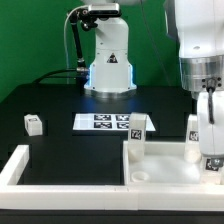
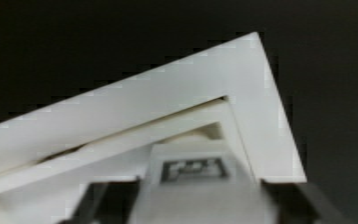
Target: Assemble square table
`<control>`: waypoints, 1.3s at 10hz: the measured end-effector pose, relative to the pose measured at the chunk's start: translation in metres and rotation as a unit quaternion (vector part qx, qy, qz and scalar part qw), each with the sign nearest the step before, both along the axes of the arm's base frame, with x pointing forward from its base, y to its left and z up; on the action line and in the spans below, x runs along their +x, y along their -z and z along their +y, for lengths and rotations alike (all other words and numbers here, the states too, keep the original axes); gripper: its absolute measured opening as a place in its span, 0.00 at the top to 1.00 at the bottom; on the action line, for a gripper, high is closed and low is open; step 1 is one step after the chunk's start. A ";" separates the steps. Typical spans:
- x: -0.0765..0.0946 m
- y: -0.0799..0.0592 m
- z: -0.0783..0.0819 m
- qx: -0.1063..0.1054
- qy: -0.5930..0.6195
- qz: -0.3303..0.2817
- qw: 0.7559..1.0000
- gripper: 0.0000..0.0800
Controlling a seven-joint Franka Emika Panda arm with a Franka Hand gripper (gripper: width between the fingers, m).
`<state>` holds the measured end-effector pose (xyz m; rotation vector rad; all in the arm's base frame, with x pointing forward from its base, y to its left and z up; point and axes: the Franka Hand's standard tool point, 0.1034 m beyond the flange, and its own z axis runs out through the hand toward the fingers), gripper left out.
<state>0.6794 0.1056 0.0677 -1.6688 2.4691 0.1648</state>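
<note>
The square table's slab (image 1: 160, 165) lies at the exterior view's lower right, rim up. One leg block (image 1: 137, 130) stands at its far left corner and another (image 1: 193, 132) further right. My gripper (image 1: 209, 148) reaches down at the slab's right side, beside that second leg. In the wrist view a tagged white leg (image 2: 197, 168) sits between my dark fingers (image 2: 108, 205), over a corner of the slab (image 2: 194, 100); my gripper (image 2: 194, 208) straddles it, and the blur hides whether the pads touch it. A loose leg block (image 1: 33, 123) lies on the table at the left.
The marker board (image 1: 105, 122) lies mid-table in front of the robot base (image 1: 108, 60). Long white border bars (image 1: 20, 165) run along the left and front edges.
</note>
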 end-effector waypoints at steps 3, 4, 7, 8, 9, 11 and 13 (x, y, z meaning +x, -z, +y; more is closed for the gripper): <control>-0.003 -0.005 -0.011 -0.008 -0.034 -0.020 0.999 0.24; -0.010 -0.017 -0.032 -0.009 -0.059 -0.030 0.998 0.20; -0.012 -0.035 -0.059 -0.012 -0.068 -0.046 0.997 0.19; -0.012 -0.034 -0.058 -0.012 -0.069 -0.045 0.997 0.19; -0.012 -0.033 -0.058 -0.012 -0.069 -0.045 0.997 0.19; -0.012 -0.033 -0.057 -0.012 -0.070 -0.045 0.996 0.19; -0.016 -0.040 -0.074 -0.021 -0.124 -0.065 0.990 0.19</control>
